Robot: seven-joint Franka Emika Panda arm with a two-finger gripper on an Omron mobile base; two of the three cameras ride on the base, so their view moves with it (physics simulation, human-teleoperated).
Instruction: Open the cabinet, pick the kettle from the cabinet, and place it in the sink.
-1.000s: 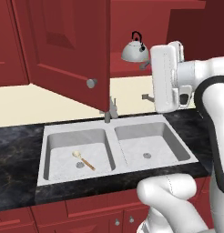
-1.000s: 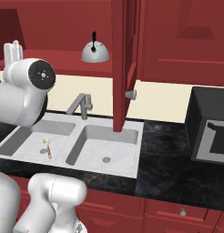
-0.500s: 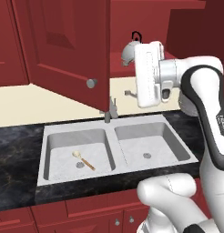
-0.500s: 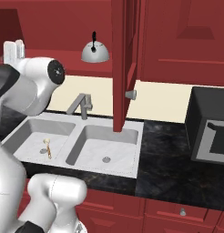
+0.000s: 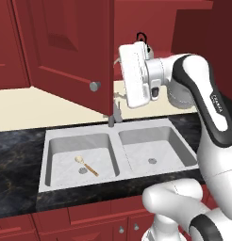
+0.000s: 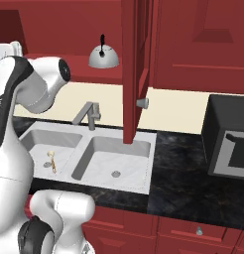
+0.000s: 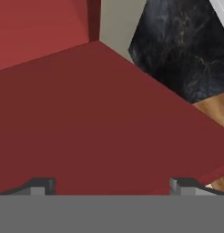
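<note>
The cabinet stands open. Its left door [image 5: 66, 52] swings out over the counter and its right door [image 6: 134, 69] is seen edge-on with its silver knob [image 6: 142, 102]. The silver-grey kettle [image 6: 104, 57] sits upright on the red shelf [image 6: 74, 62]. In the left base view my white hand [image 5: 136, 75] hangs in front of it, so only the black handle [image 5: 141, 36] pokes out above. My gripper [image 7: 111, 186] is open, its fingertips [image 7: 41, 185] wide apart with nothing between them, facing a red cabinet panel. The double sink [image 5: 66, 176] lies below.
A small wooden-handled spoon [image 5: 87, 165] lies in the left basin beside the drain. The grey faucet [image 6: 88, 115] rises behind the sink. A dark microwave [image 6: 228, 139] stands on the black counter [image 6: 178, 168] at the right. The left door's knob [image 5: 95, 86] juts away from the arm.
My hand has swung left across the cabinet opening and now covers the kettle in the left base view. Doors, kettle and spoon have stayed put.
</note>
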